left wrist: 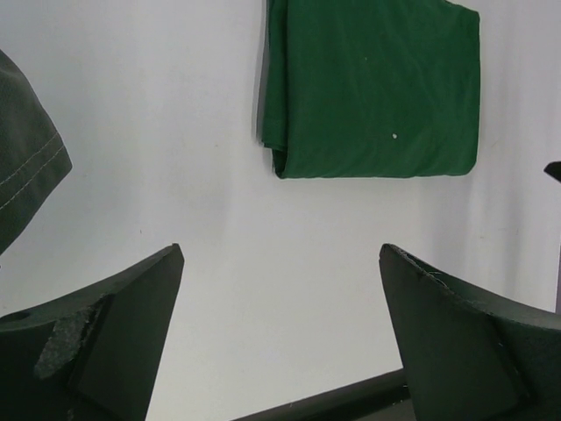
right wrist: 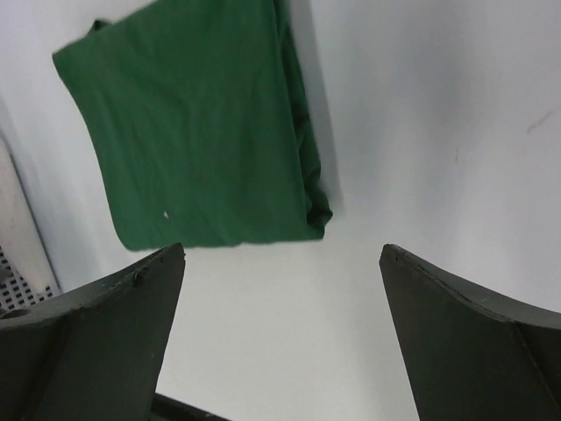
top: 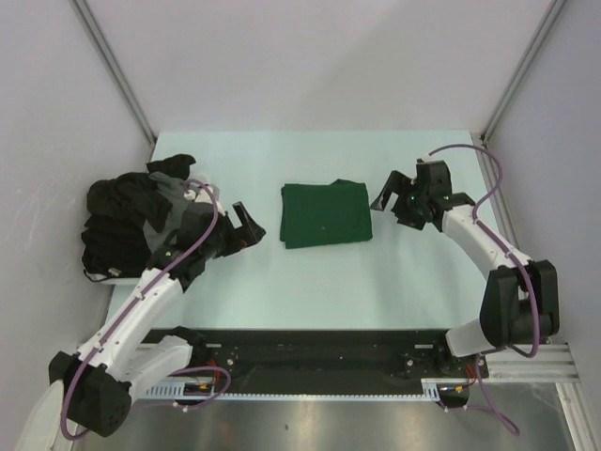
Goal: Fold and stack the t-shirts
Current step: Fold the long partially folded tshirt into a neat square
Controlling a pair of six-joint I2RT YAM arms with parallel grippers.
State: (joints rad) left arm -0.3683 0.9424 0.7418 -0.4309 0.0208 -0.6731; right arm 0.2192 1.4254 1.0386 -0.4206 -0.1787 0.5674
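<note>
L pincer (top: 246, 224) & R pincer (top: 388, 192) wide open, empty. Pile (top: 127, 221) lies left of green tee (top: 326, 214); L pincer btwn them, so nearer.

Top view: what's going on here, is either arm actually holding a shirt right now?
Neither arm is holding anything. The green t-shirt lies folded into a rectangle in the middle of the table. The left hand hangs open just to its left and the right hand hangs open just to its right, and neither touches it. A crumpled pile of black and grey t-shirts sits at the table's left edge, not yet folded.
</note>
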